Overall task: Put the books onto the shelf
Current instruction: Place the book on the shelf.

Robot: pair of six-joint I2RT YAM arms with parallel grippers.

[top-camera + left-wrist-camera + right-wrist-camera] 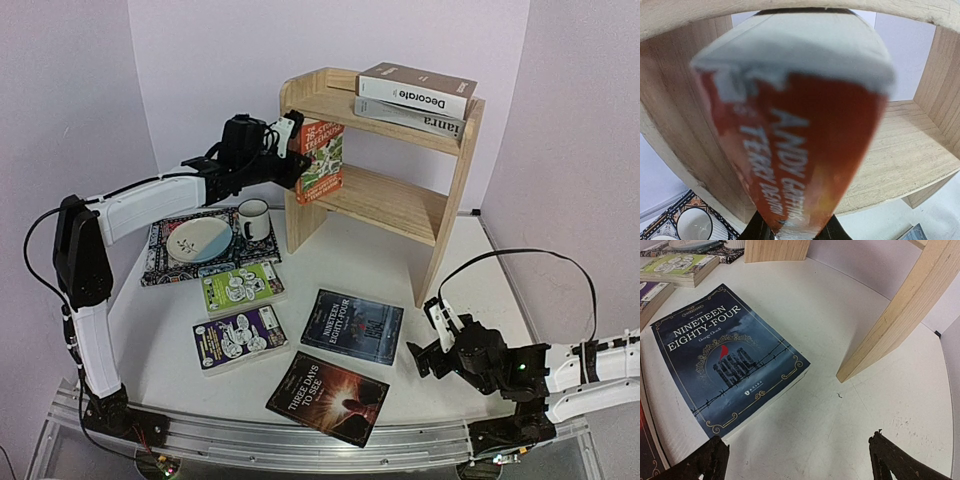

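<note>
My left gripper [292, 165] is shut on the orange book [320, 160], holding it upright at the left end of the pine shelf's [385, 200] lower tier. In the left wrist view the orange book's spine [805, 150] fills the frame, with the gripper [795, 232] clamped on it. "Decorate" [415, 88] and "ianra" [410, 115] lie stacked on the top tier. The green book [242, 288], the purple one [240, 338], "Nineteen Eighty-Four" [352, 326] [725, 365] and "Three Days to See" [328, 396] lie flat on the table. My right gripper [428, 340] [800, 465] hovers open beside "Nineteen Eighty-Four".
A patterned placemat [165, 262] left of the shelf carries a plate [200, 240] and a white mug [253, 218]. The shelf's right side panel [895, 320] stands on the table just beyond my right gripper. Walls close in behind and to both sides.
</note>
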